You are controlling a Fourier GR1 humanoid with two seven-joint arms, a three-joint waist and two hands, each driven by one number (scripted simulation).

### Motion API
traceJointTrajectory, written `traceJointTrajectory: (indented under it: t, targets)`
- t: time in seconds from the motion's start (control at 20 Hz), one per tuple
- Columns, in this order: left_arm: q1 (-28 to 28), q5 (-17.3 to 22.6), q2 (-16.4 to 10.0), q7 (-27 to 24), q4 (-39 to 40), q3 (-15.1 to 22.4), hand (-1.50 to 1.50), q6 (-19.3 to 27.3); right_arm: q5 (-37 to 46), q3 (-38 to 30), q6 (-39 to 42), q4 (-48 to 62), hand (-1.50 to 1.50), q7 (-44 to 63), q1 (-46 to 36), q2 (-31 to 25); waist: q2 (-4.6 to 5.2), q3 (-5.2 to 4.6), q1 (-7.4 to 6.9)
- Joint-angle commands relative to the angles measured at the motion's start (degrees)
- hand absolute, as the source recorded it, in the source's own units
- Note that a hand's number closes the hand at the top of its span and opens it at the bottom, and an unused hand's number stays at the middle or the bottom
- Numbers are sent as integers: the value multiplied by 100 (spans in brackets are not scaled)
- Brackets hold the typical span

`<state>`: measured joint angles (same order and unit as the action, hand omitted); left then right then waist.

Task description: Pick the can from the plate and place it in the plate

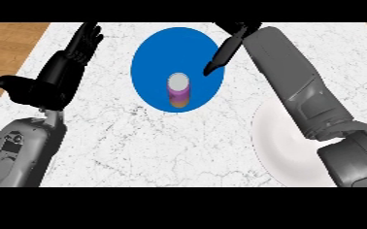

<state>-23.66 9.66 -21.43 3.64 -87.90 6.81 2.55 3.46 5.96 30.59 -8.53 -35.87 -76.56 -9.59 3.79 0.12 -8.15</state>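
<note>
Can stood upright on the blue plate; right hand hung just beside it, fingers straight, empty; left hand rested open.

**Covered, clipped, unreadable**

The right forearm lies over the white plate and hides its right side. The far edge cuts off part of the right hand. Any print on the can is too small to read; the can hides a patch of the blue plate.
</note>
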Motion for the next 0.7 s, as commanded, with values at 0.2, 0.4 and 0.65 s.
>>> traceJointTrajectory:
  t: [0.2,0.4,0.65]
  targets:
    - [-163,-6,20,48,-70,4,0,-15,39,17,678,-68,-150,-521,127,-583,104,15,-109]
    - [-107,-26,89,23,-174,84,0,-7,46,28,760,-135,-150,-473,90,-821,120,17,-222]
    - [-146,18,84,102,-165,64,0,-38,92,66,533,-296,-150,-669,223,-985,138,23,-224]
